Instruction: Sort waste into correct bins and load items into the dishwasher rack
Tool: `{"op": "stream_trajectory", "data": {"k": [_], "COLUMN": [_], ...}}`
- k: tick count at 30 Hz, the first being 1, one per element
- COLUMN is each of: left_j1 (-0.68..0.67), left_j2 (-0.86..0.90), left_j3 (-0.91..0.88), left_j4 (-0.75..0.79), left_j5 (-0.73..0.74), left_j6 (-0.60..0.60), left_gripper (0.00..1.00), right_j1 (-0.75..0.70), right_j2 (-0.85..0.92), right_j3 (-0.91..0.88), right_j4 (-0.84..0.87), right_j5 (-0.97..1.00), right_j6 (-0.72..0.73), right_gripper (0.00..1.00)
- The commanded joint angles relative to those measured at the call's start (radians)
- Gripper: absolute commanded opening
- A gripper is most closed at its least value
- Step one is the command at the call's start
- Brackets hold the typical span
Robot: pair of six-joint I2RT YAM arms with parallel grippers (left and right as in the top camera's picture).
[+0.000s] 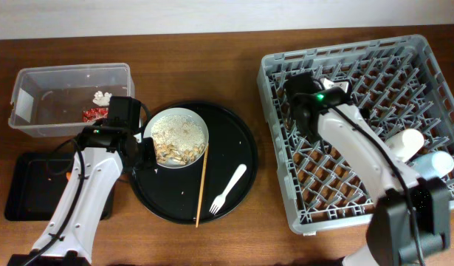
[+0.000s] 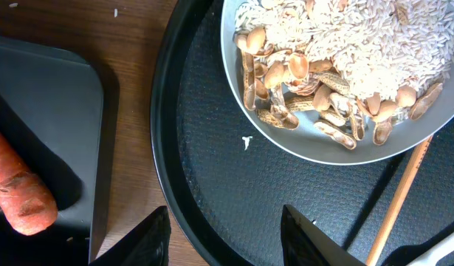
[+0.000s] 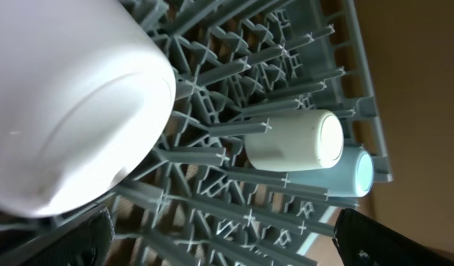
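Crumbly beige food scraps (image 2: 337, 44) lay in the pale round plate (image 2: 286, 144) just ahead of my left gripper (image 2: 225, 225), its fingers (image 2: 149, 240) apart and empty over the large round black tray (image 2: 212, 185). My right gripper (image 3: 227, 240) hung spread wide above the large grey plastic dishwasher rack (image 3: 234, 185), near the cream cup (image 3: 293, 150) and small blue cup (image 3: 357, 174).

A brown wooden table (image 1: 212, 66) with a fine grain running from 9 to 3 o'clock fills nearly the whole overhead view, softly and evenly lit. Beyond its far edge, at 12 o'clock, lies a pale off-white strip (image 1: 138, 15), a little wider toward 10 o'clock. Whether this is wall or floor cannot be told.
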State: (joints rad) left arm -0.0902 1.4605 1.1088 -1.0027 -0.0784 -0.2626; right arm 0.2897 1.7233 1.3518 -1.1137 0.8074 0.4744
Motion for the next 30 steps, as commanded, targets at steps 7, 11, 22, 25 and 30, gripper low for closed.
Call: {"op": "stream_trajectory", "data": {"k": [7,11,22,25,30], "left_j1": [0.006,0.006,0.005,0.005,0.005], "left_j2": [-0.007,-0.007,-0.007,-0.007,-0.007], "left_j3": [-0.010,-0.010,-0.010,-0.010,-0.010], "left_j4": [-0.001,-0.002,-0.011,-0.009,-0.009], "left_j5": [0.010,0.010,0.022,0.022,0.022], "left_j6": [-0.013,-0.014,-0.014,-0.014,-0.014], "left_gripper": [0.48,0.49,0.49,0.49,0.49], "right_j1": [0.002,0.035,0.270,0.333,0.416], "right_j2": [-0.229,-0.220,-0.167,-0.143,-0.047], "right_j3": [0.025,0.025,0.019,0.016,0.015], "right_j4": [0.080,0.122,0.077,0.078,0.083], "right_j5": [-0.762,-1.020,-1.035,-1.032,-1.020], "right_j6": [-0.247,-0.294,-0.159,-0.016,0.143], "right_gripper": [0.99,0.99,1.00,0.96,0.96]}}
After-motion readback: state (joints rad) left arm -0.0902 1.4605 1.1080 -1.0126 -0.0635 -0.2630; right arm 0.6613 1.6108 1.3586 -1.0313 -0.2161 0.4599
